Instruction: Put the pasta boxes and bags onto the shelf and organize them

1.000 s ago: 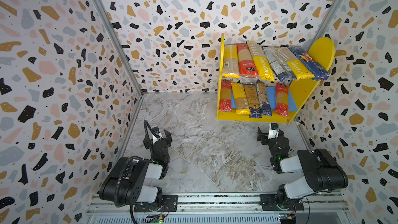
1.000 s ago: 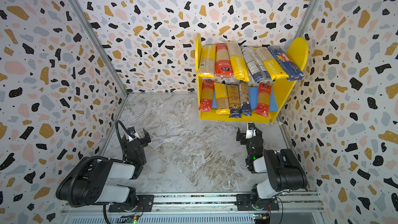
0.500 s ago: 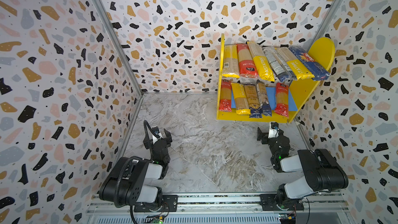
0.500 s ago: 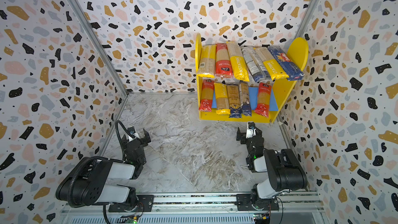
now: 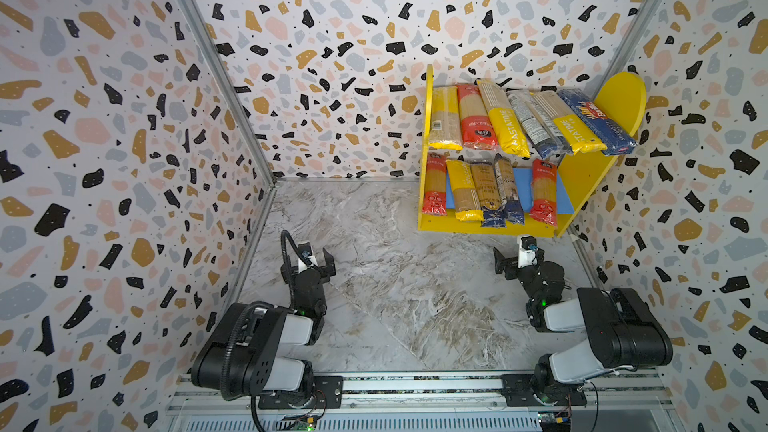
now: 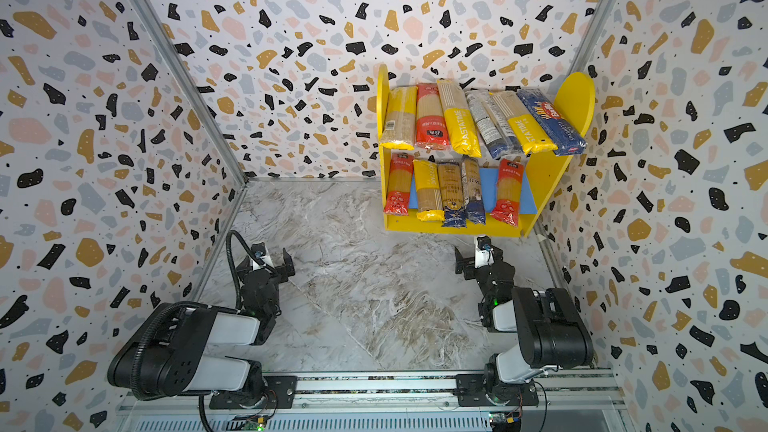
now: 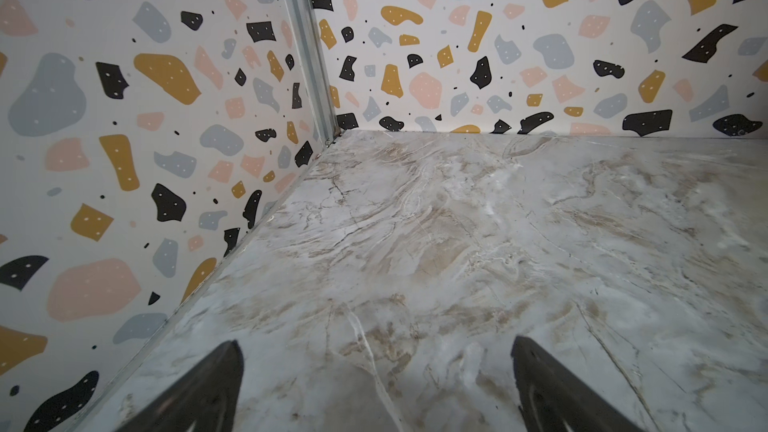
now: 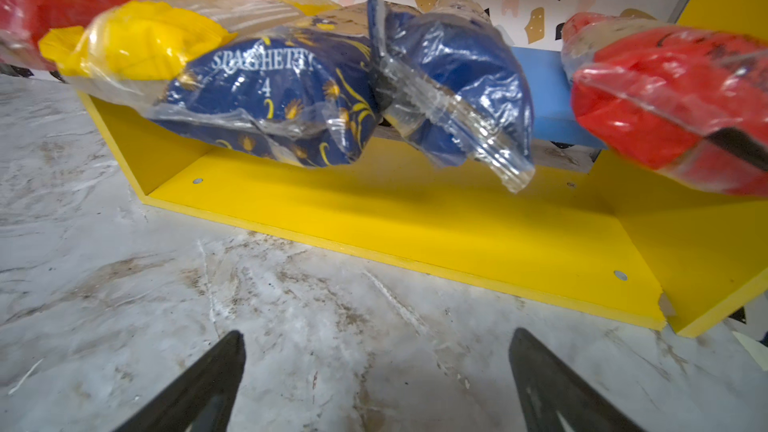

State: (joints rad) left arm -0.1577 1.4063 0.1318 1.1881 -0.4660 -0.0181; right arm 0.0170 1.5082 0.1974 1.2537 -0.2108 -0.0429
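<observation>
The shelf (image 5: 619,97) (image 6: 575,97) stands at the back right against the wall. Several pasta bags lie side by side on its upper board (image 5: 507,122) and several more on the blue lower board (image 5: 490,191), their ends hanging over the front. My left gripper (image 5: 308,268) (image 7: 376,351) sits low at the front left, open and empty over the marble floor. My right gripper (image 5: 519,259) (image 8: 376,342) is open and empty just in front of the shelf's yellow base (image 8: 415,209). It faces the dark blue spaghetti bags (image 8: 270,89), with a red bag (image 8: 665,105) beside them.
Terrazzo-patterned walls (image 5: 124,160) close in the marble floor (image 5: 395,284) on three sides. A metal rail (image 5: 415,386) carrying both arm bases runs along the front edge. A gap of blue board (image 8: 544,89) shows between the blue and red bags.
</observation>
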